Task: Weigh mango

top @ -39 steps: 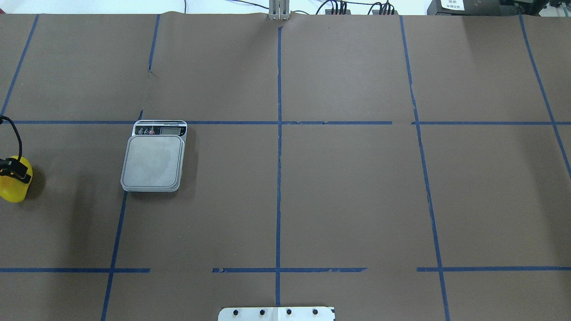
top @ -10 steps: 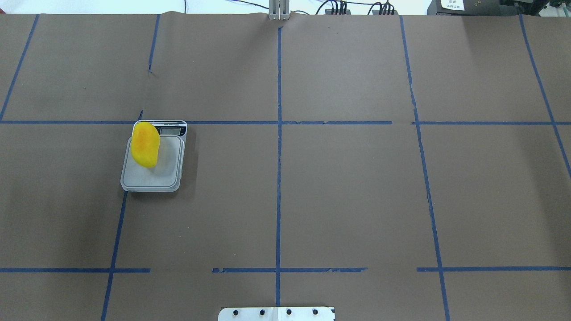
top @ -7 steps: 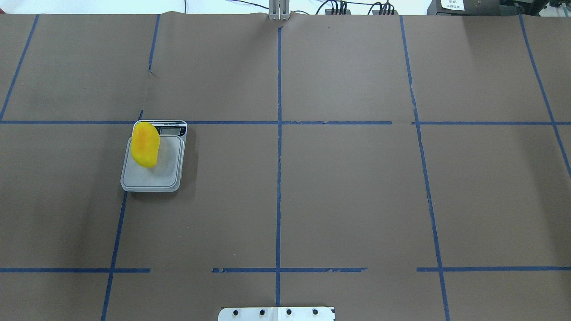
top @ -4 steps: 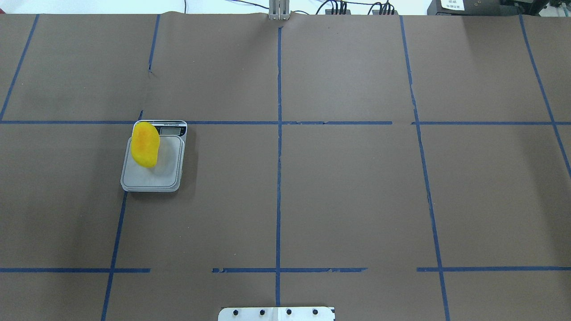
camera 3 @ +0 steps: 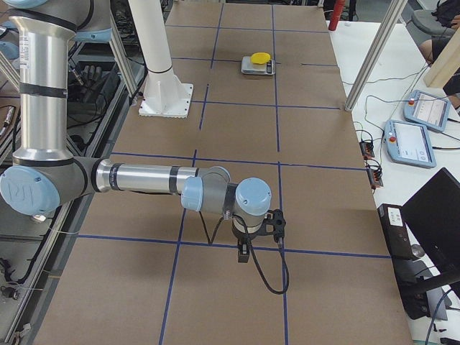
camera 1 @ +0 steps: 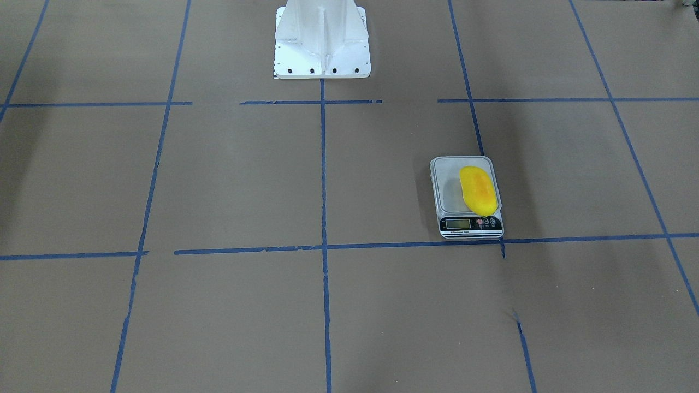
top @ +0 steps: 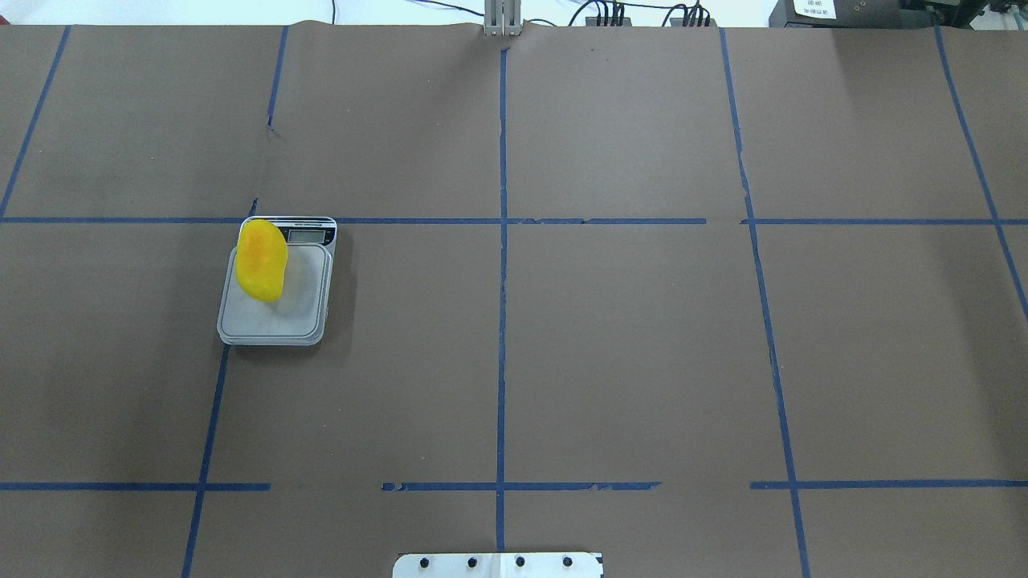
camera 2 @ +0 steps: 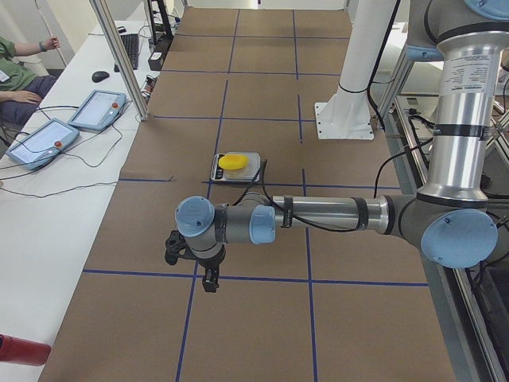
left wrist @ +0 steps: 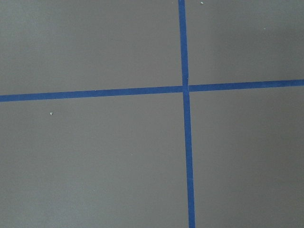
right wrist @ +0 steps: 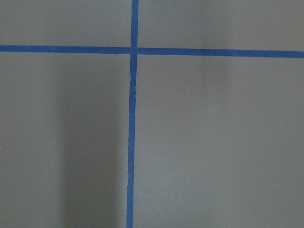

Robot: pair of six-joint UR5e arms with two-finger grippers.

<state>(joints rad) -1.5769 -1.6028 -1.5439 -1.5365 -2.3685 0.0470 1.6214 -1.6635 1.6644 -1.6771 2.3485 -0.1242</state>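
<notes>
Mango (top: 262, 260) on the kitchen scale (top: 281, 315), left side of its platform, long axis running away from the robot. Left gripper (camera 2: 208, 280) is the nearer, well apart toward the table's left end; right gripper (camera 3: 243, 253) far off. Whether either is spread or pressed together cannot be told

mango (top: 262, 259) glossy yellow, orange blush, lying flat lengthwise on grey scale (top: 273, 321) platform, along its left edge, one tip at the buttons
</notes>
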